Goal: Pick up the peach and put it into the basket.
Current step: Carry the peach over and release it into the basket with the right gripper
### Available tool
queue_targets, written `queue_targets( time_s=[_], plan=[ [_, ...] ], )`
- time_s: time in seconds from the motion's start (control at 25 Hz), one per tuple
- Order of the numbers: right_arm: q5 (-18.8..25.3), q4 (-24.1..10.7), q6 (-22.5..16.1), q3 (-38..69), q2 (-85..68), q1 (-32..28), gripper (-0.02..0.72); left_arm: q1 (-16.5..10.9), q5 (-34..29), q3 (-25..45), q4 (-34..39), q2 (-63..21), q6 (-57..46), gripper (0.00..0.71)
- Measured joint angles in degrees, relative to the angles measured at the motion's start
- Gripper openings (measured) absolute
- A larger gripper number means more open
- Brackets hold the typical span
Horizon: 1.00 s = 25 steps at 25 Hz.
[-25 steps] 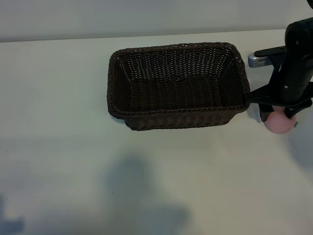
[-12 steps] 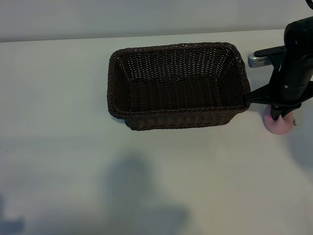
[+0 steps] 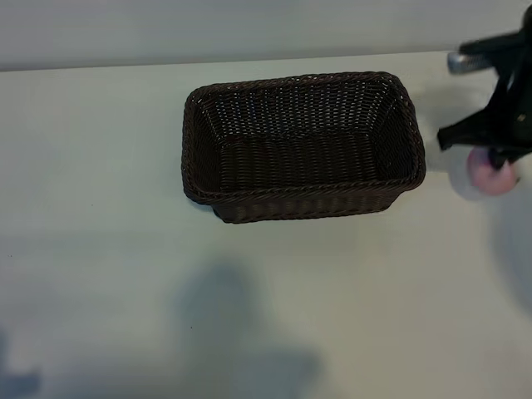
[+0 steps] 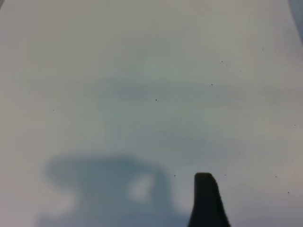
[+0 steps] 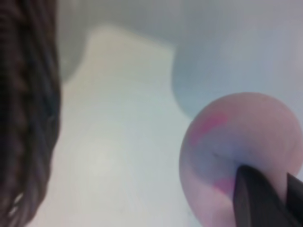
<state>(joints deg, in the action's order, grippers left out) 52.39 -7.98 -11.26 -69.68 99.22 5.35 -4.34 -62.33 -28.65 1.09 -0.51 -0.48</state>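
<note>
The pale-pink peach (image 3: 492,176) hangs just above the table, to the right of the dark-brown wicker basket (image 3: 307,203). My right gripper (image 3: 497,160) is shut on its top from above. In the right wrist view the peach (image 5: 236,142) fills the space in front of the gripper (image 5: 275,195), with dark fingertips (image 5: 253,198) pressed into it and the basket wall (image 5: 23,118) off to one side. The basket's inside shows nothing in it. Of my left gripper only one dark fingertip (image 4: 206,203) shows, over bare table, with nothing against it.
The white table (image 3: 125,249) stretches left of and in front of the basket. A shadow of the left arm (image 3: 241,332) lies on it near the front edge. The right arm's dark links (image 3: 499,91) rise at the far right edge.
My right gripper has shut on the peach and lifted it off the table, carrying it slightly back and to the right. The basket has not moved.
</note>
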Motion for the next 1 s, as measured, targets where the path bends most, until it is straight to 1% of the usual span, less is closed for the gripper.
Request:
queue_targets(
  time_s=[0.16,0.24,0.44,0.56,0.68,0.88,1.0],
  plan=[
    [0.66,0.48,-0.07,0.0,-7.17,0.0,0.039,0.0,0.0,0.0,-0.05,0.0,0.0,0.482],
    [2.23,1.42,0.33,-1.26,-10.13,0.0,0.038,0.0,0.0,0.0,-0.05,0.0,0.0,0.482],
    [6.57,5.05,3.64,-8.98,-12.38,1.76,0.038,0.0,0.0,0.0,-0.05,0.0,0.0,0.482],
    [8.28,6.82,4.86,-13.59,-11.6,5.17,0.038,0.0,0.0,0.0,-0.05,0.0,0.0,0.482],
    [9.14,7.59,5.02,-16.61,-9.59,9.42,0.038,0.0,0.0,0.0,-0.05,0.0,0.0,0.482],
    [9.07,7.98,5.14,-17.1,-4.26,15.93,0.038,0.0,0.0,0.0,-0.05,0.0,0.0,0.482],
    [7.77,7.98,5.59,-17.1,-0.21,19.2,0.038,0.0,0.0,0.0,-0.05,0.0,0.0,0.482]
  ],
)
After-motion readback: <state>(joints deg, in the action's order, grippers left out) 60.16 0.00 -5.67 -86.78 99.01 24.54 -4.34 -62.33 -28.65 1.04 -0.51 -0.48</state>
